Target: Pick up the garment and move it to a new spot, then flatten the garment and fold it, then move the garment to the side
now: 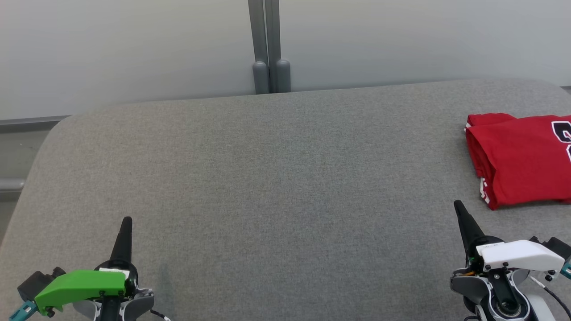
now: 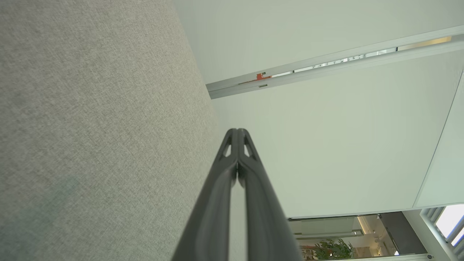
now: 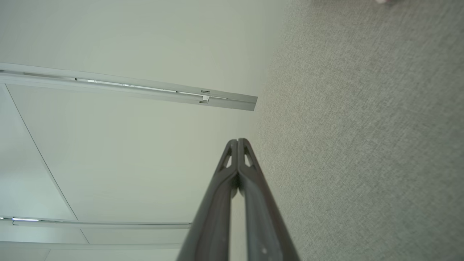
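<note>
A red garment [image 1: 519, 158] with dark and white print lies folded at the right edge of the grey padded table [image 1: 276, 178], partly cut off by the head view's border. My right gripper [image 1: 458, 206] is shut and empty, its tips a little below and left of the garment's near corner. At the lower left, my left gripper [image 1: 127, 220] is shut and empty too, far from the garment. In the wrist views both pairs of fingers meet at the tips, left gripper [image 2: 237, 130] and right gripper [image 3: 238, 140].
A pale wall with a grey vertical post [image 1: 270, 44] runs behind the table's far edge. The table's rounded left edge [image 1: 26, 178] drops off to a floor strip. A wide stretch of bare grey fabric lies between the two grippers.
</note>
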